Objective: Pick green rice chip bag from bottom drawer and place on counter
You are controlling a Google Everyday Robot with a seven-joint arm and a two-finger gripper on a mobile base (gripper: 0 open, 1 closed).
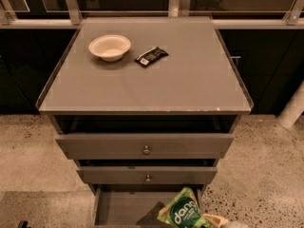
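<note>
The claw (214, 220) is seen closed on the right side of the green rice chip bag (183, 213). The bag is held tilted over the open bottom drawer (121, 207), below the front edge of the tabletop (180, 87), right of its middle.

Green rice chip bag (183, 212): crinkly light-green pouch with a dark green round patch lettered "dang" in white; it is sitting tilted over the right front of the bottom drawer.
Bottom drawer (118, 205): shallow grey tray, lowest of three, standing pulled open.
Desk (190, 80): wide grey matte top with a thin raised rim, lying above the drawers.
Hand (217, 221): pale, sitting against the bag's lower right edge.
</note>
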